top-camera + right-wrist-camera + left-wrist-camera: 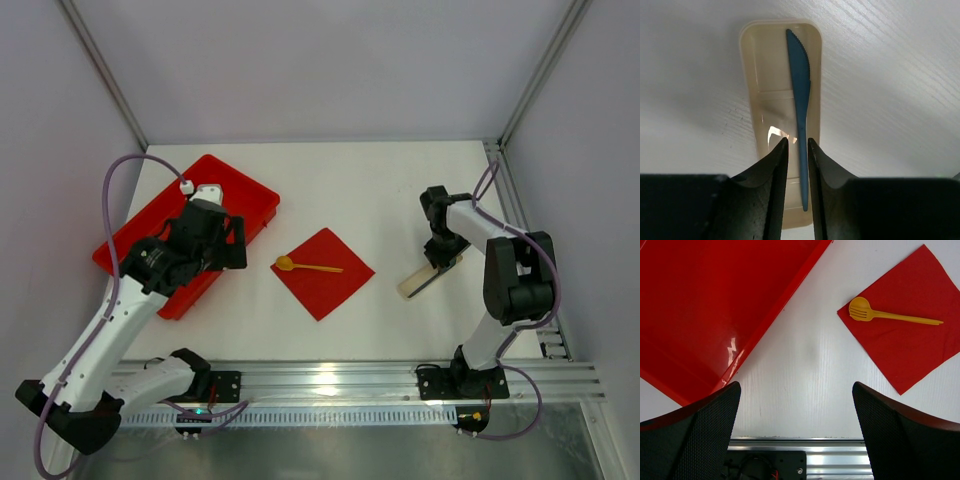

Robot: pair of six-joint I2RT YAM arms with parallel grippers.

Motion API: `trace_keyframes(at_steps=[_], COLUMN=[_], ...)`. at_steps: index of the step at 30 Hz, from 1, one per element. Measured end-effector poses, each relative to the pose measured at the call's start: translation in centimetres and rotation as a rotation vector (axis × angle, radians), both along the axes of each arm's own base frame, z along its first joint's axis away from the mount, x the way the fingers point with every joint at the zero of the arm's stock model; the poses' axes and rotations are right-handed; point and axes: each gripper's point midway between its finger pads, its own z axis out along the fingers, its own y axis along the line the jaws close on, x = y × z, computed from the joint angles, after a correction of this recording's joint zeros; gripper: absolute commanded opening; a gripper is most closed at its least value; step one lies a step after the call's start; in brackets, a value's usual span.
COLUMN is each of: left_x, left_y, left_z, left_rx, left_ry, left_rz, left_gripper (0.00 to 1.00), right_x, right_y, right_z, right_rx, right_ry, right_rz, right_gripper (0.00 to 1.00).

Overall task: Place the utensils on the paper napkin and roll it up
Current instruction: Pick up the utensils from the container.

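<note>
A yellow fork (305, 266) (890, 316) lies on the red paper napkin (330, 285) (910, 345) in the middle of the table. A blue knife (801, 90) (440, 274) rests in a small cream tray (765, 70) (412, 286) to the right. My right gripper (797, 141) (443, 258) hangs over that tray, its jaws a narrow gap apart with the knife's handle running between them; light shows beside the handle. My left gripper (795, 386) (232, 243) stands wide open with nothing in it, at the edge of the red plastic tray, left of the napkin.
The large red plastic tray (245, 195) (705, 305) lies at the left, under the left arm. An aluminium rail (330, 380) (840, 455) runs along the table's near edge. Walls close in the back and both sides.
</note>
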Motion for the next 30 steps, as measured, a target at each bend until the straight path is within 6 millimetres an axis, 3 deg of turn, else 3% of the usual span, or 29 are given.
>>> trace_keyframes(at_steps=[22, 30], left_x=[0.4, 0.4], left_y=[0.4, 0.5], left_z=[-0.3, -0.1], left_rx=[0.018, 0.023], left_ry=[0.026, 0.031], left_rz=[0.002, 0.001], left_gripper=[0.95, 0.95], right_x=[-0.3, -0.1], right_y=[0.1, 0.2], right_z=[-2.0, -2.1], right_rx=[0.001, 0.005], right_ry=[0.042, 0.039], right_rz=[-0.007, -0.002], right_gripper=[0.26, 0.15])
